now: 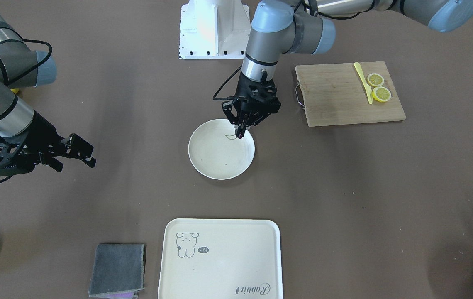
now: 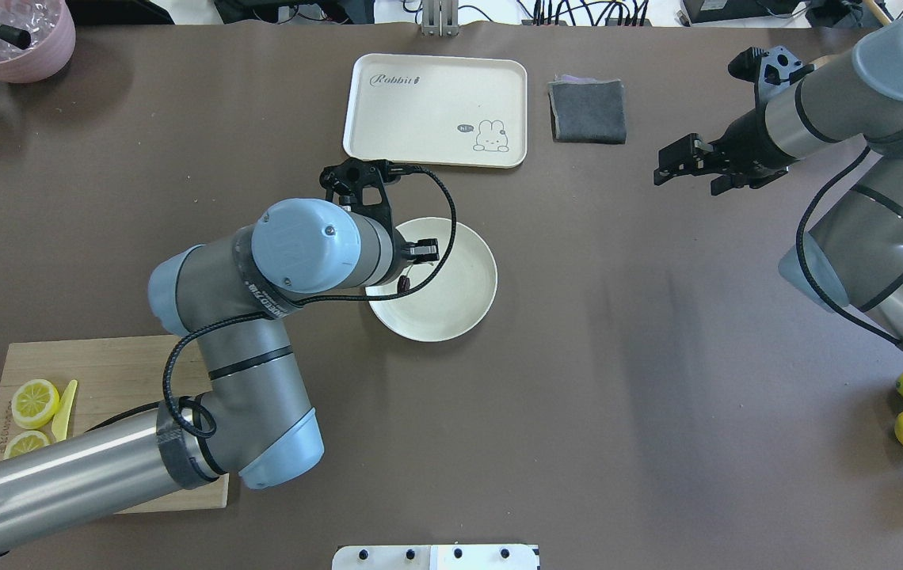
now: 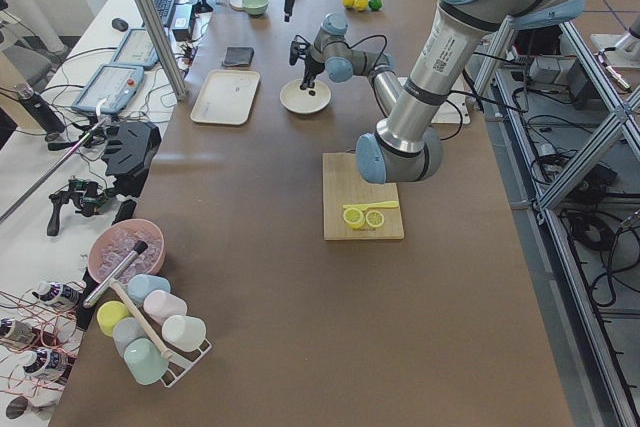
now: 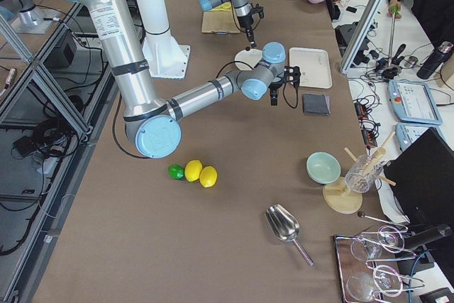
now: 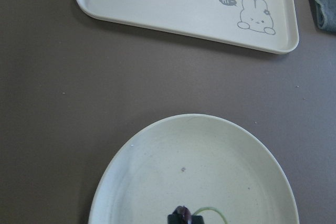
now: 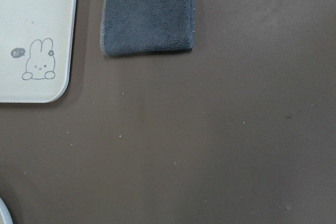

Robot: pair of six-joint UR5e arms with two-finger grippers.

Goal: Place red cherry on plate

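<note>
Though tiny over round cream plate (image 5: 157, 171), maroon cherry (image 5: 182, 212), green-stemmed.

Left gripper (image 1: 240, 134) slants down near centre, jaws pinched together; right gripper (image 1: 78, 165) hovers at nine o'clock, jaws apart

Silver-grey tubes (image 2: 63, 475), pale blue joint caps (image 2: 305, 245) and looping black cables (image 2: 454, 210) lead to the black openwork left tool (image 1: 240, 132) and right tool (image 1: 76, 162).
</note>
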